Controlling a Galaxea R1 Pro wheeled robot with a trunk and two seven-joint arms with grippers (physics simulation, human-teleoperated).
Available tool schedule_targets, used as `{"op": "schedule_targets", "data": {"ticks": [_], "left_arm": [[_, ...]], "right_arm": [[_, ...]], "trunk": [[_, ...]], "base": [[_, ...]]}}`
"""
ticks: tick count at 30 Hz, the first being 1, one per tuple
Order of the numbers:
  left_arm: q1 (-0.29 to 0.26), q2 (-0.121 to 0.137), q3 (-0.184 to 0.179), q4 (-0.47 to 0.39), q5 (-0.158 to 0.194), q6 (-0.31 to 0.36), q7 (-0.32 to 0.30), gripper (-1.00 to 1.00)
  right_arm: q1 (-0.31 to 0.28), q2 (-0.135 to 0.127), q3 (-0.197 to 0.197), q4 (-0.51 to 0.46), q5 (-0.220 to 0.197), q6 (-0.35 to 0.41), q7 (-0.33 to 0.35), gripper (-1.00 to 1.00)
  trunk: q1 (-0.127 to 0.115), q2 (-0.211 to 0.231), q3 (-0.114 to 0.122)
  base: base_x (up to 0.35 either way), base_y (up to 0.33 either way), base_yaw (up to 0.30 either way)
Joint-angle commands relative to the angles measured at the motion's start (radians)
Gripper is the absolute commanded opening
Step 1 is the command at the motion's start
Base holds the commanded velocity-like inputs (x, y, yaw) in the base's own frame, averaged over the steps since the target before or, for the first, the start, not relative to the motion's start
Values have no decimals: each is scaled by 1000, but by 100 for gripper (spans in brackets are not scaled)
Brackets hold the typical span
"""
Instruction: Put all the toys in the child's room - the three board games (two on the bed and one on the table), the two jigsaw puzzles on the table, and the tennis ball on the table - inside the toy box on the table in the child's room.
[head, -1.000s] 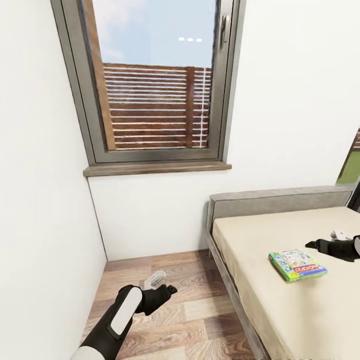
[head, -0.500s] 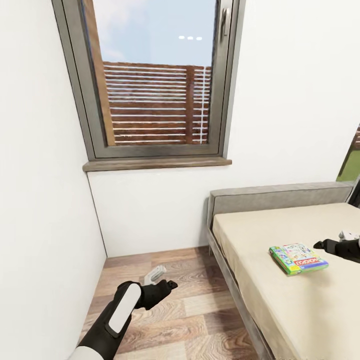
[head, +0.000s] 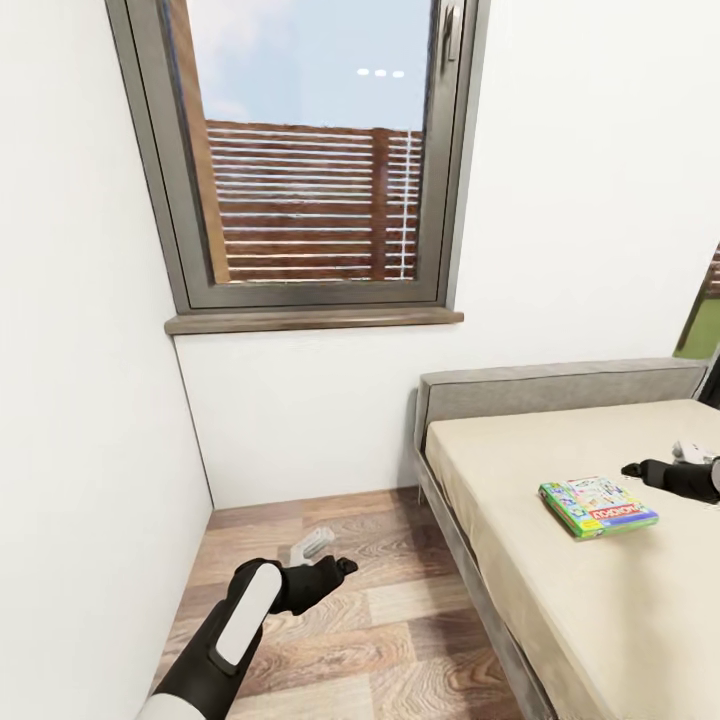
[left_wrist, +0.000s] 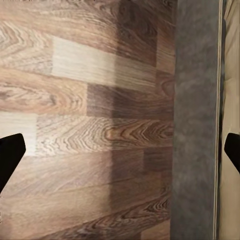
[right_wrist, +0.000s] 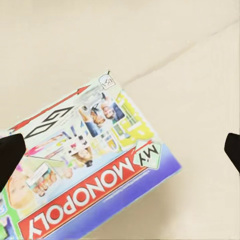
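Right tool (head: 640, 468) hovered beside board game (head: 598, 505) | both tools apart | bed (head: 560, 390) beside window (head: 310, 160)

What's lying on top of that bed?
On the bed, a Monopoly board game lies flat on the beige mattress, with the right gripper hovering beside it, apart from it. The bed runs past the picture's edge, so anything farther along cannot be seen.
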Motion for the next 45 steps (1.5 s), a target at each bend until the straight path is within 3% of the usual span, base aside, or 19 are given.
{"op": "schedule_targets", "data": {"ticks": [1, 4, 16, 34, 41, 45], "left_arm": [[1, 2, -1, 2, 9, 0, 8, 100], [40, 14, -1, 10, 7, -10, 10, 100], [44, 15, 0, 17, -5, -13, 13, 100], [45, 13, -2, 23, -1, -14, 13, 100], [43, 12, 5, 17, 0, -10, 22, 100], [42, 15, 5, 11, -5, -11, 18, 100]], "right_arm": [[0, 1, -5, -1, 0, -31, 15, 100], [3, 2, -1, -2, 2, -92, 52, 100], [4, 2, 3, -3, 3, -97, 54, 100], [5, 1, 4, -3, 9, -95, 53, 100], [9, -13, 2, 7, 8, -89, 50, 100], [10, -29, 2, 27, 8, -44, 45, 100]], "trunk": [[0, 0, -1], [0, 0, -1], [0, 0, -1], [0, 0, -1], [0, 0, -1], [0, 0, -1]], "base": [[0, 0, 0], [0, 0, -33], [32, 0, -25], [280, 16, -1], [22, 5, 0], [2, 0, 0]]}}
